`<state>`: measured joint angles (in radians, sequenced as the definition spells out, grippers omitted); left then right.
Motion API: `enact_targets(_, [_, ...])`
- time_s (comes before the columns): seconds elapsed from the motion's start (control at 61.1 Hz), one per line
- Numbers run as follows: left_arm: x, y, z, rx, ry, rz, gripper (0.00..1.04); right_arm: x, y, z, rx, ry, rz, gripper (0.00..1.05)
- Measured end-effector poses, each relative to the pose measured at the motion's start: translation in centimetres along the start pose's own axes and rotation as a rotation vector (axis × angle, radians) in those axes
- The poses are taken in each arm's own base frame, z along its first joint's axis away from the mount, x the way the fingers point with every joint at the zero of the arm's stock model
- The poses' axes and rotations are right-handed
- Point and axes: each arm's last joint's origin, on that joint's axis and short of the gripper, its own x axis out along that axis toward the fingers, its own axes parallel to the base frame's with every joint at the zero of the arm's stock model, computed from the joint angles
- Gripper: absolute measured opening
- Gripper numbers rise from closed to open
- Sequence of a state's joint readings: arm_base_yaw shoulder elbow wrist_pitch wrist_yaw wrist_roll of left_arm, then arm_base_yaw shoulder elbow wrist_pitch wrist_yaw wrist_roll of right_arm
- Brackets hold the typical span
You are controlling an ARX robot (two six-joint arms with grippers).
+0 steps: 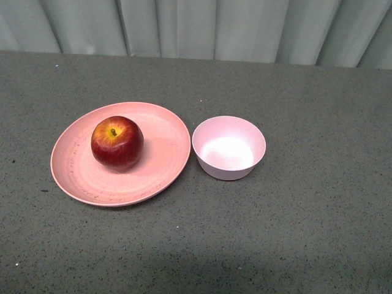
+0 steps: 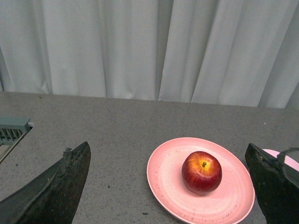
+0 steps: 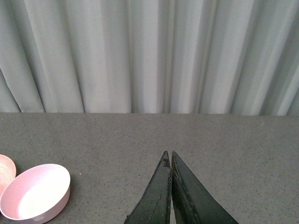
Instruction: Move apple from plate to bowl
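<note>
The dark-red apple (image 1: 117, 142) with a yellow patch round its stem sits on the wide salmon-pink plate (image 1: 162, 159), left of the middle. The small pale bowl (image 1: 228, 147) stands empty just right of the plate. Neither gripper shows in the front view. In the left wrist view my left gripper (image 2: 168, 154) is open and empty, well short of the apple (image 2: 201, 172) on the plate (image 2: 163, 172); the bowl's rim (image 2: 289, 158) peeks past one finger. In the right wrist view my right gripper (image 3: 167, 154) is shut and empty, off to the side of the bowl (image 3: 35, 191).
The grey speckled tabletop (image 1: 318, 233) runs back to a pale curtain (image 1: 196, 27). A grey-green ribbed object (image 2: 11, 130) sits at the edge of the left wrist view.
</note>
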<state>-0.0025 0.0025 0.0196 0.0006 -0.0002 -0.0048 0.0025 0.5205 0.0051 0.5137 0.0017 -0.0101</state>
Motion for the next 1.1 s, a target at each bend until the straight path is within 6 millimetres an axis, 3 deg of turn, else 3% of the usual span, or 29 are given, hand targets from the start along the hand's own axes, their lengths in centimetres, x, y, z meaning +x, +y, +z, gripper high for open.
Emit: enact_targets(1.096, [0.0,0.0,0.0,0.0,0.0,0.0,0.98,-3.3,0.0,-0.1,0.0,-0.004,0.003,0.01])
